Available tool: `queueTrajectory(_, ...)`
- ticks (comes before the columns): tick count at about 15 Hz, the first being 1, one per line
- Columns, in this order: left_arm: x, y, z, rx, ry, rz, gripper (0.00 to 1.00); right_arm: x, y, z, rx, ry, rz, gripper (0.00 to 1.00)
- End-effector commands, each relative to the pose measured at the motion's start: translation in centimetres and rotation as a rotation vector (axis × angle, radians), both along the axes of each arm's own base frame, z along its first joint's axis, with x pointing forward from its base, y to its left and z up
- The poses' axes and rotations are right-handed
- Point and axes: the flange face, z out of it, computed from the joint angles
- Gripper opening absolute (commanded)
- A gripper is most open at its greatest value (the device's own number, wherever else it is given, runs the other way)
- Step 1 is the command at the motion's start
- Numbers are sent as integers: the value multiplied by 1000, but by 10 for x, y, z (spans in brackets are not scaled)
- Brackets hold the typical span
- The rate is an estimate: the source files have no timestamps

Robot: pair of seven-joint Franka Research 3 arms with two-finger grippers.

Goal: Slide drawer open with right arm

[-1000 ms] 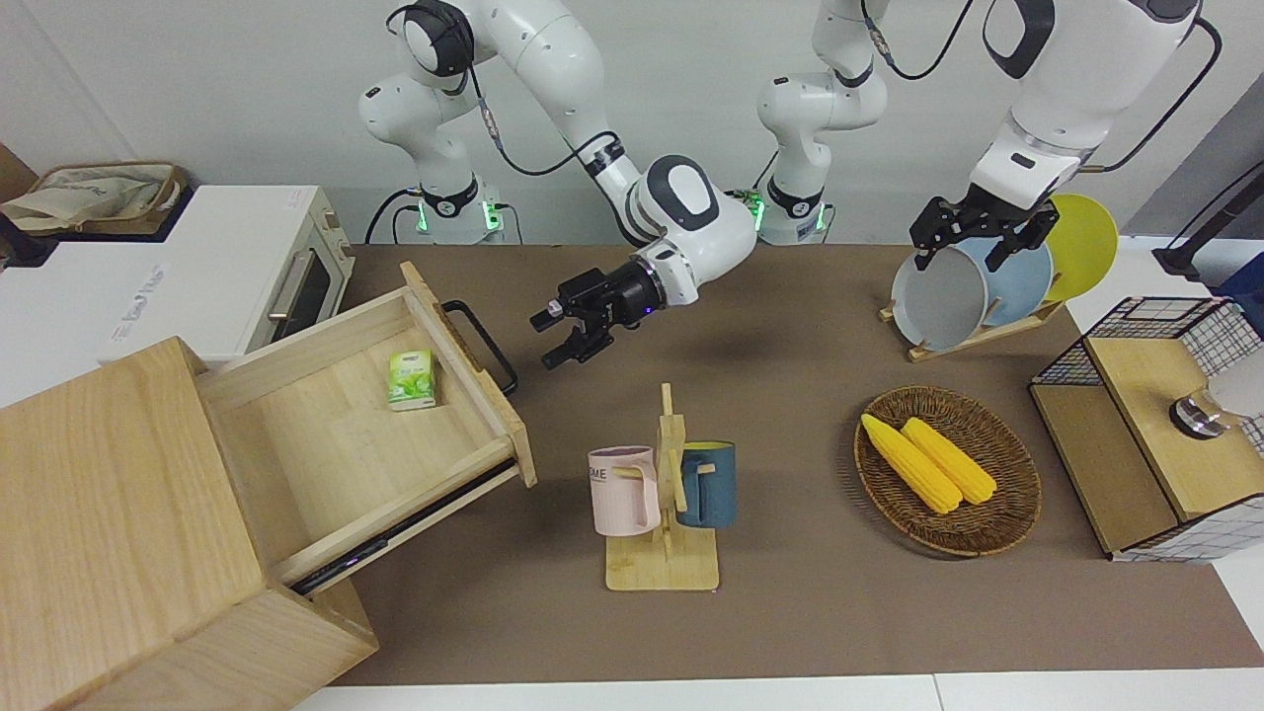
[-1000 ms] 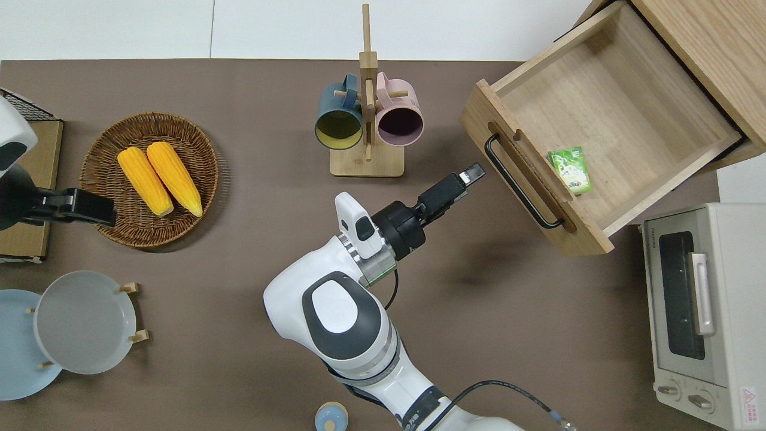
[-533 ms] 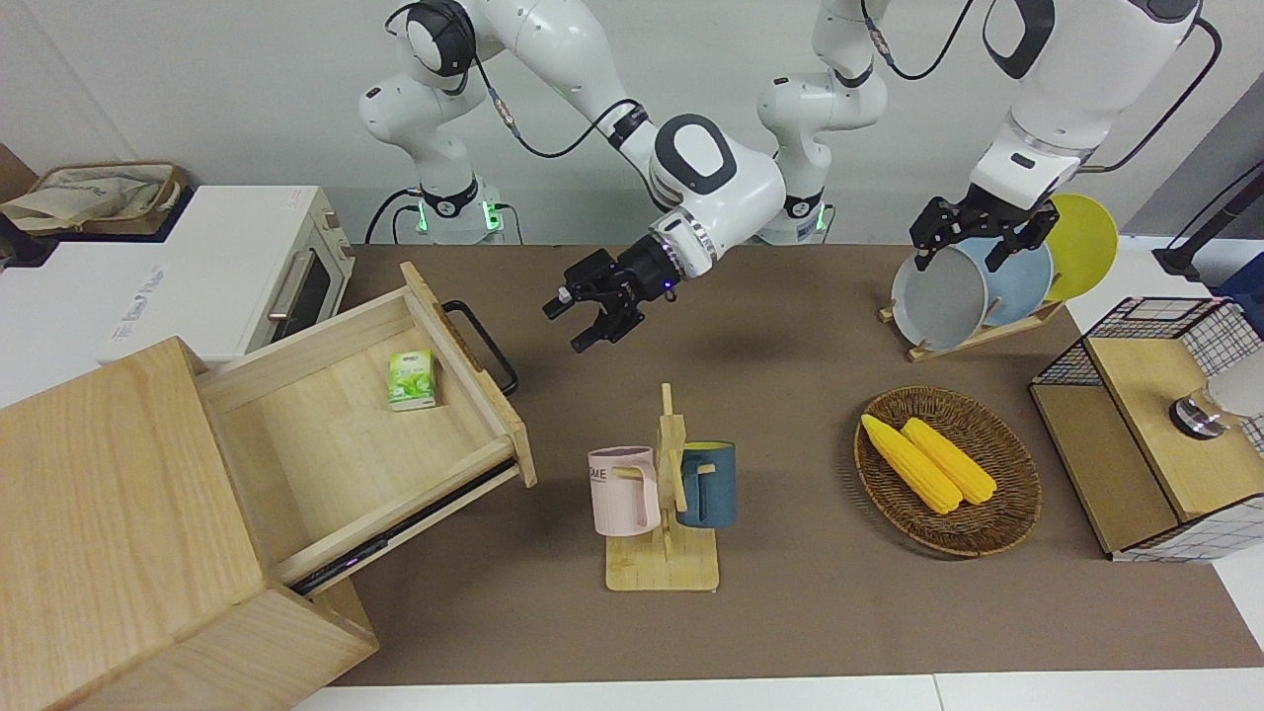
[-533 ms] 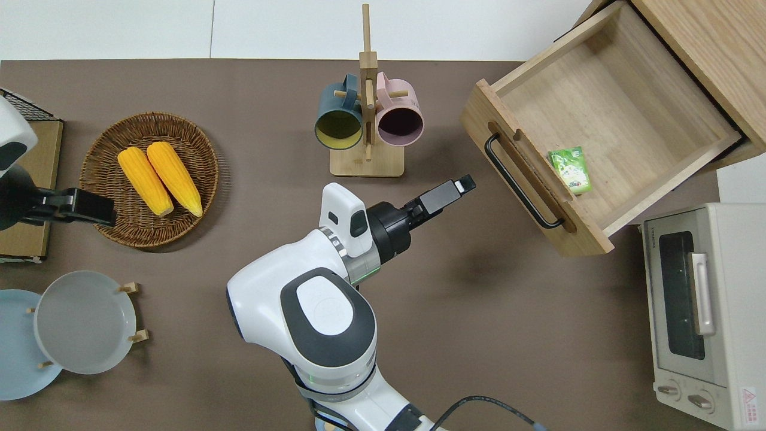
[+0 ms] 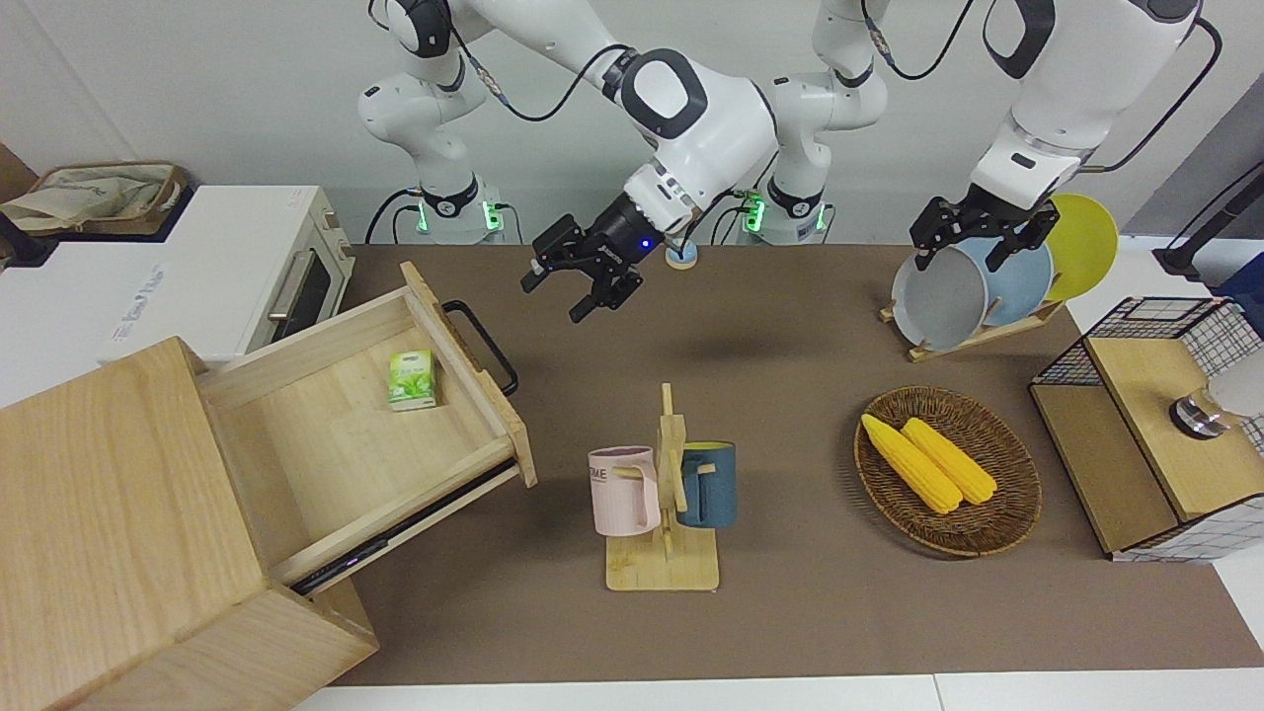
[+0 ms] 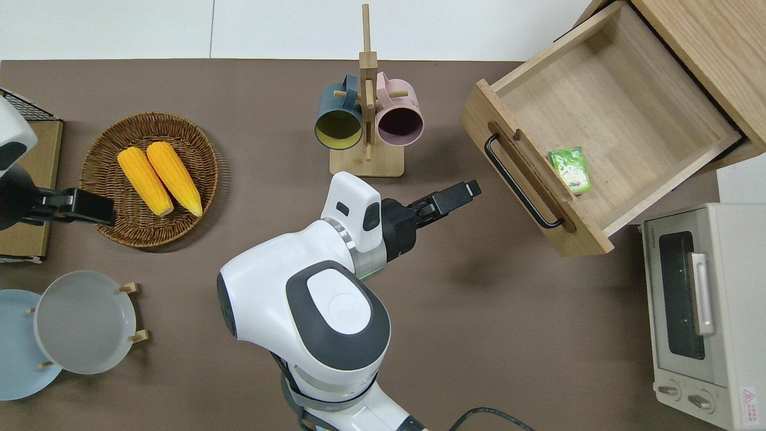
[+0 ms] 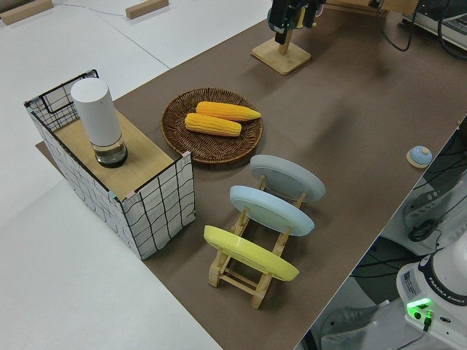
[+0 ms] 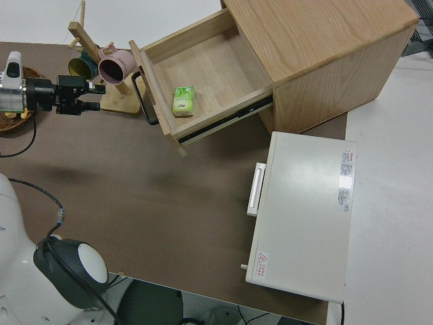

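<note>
Right claw [image 5: 583, 279]: I have it up in the air with its fingers spread and nothing between them; in the overhead view it hangs over bare table [image 6: 526, 335], between the mug rack [image 6: 366, 120] and the drawer front.
Left claw [image 5: 973, 229]: parked at the plate rack; its fingers stand wide open.
Drawer [image 6: 604, 120]: it sits at the right arm's end of the table, pulled well out of the wooden cabinet [image 5: 109, 513], with its floor exposed and a small green packet [image 6: 570, 170] lying inside near the front panel.
Handle [image 6: 519, 182]: the black bar is on the drawer front, facing my claw and apart from it, with a clear gap.
Bearing: from the right claw the handle lies toward the right arm's end of the table, at about the same depth.
Long axis: the bar runs diagonally across the table, so the drawer slides diagonally too.
Nearer arm: the right one by far.
My judgement: the drawer already looks open, so little remains to do.
</note>
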Motion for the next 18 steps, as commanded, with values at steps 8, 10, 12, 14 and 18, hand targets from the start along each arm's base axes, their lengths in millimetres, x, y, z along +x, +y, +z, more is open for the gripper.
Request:
queueTrajectory(8,-3,-2,5,19,4,5,993,7,-124,111,508,126,-115,981)
queueTrajectory(10,-3,-2,6,19,3,5,993,12,-157,126,609,152,-121,981)
queueTrajectory(12,-3,-2,6,19,3,5,993,17,-192,136,691,170,-140,981)
queueTrajectory(14,-3,-2,5,19,4,5,993,22,-227,142,786,187,-175,981)
queueTrajectory(18,-3,-2,5,19,4,5,993,31,-300,146,935,194,-248,983)
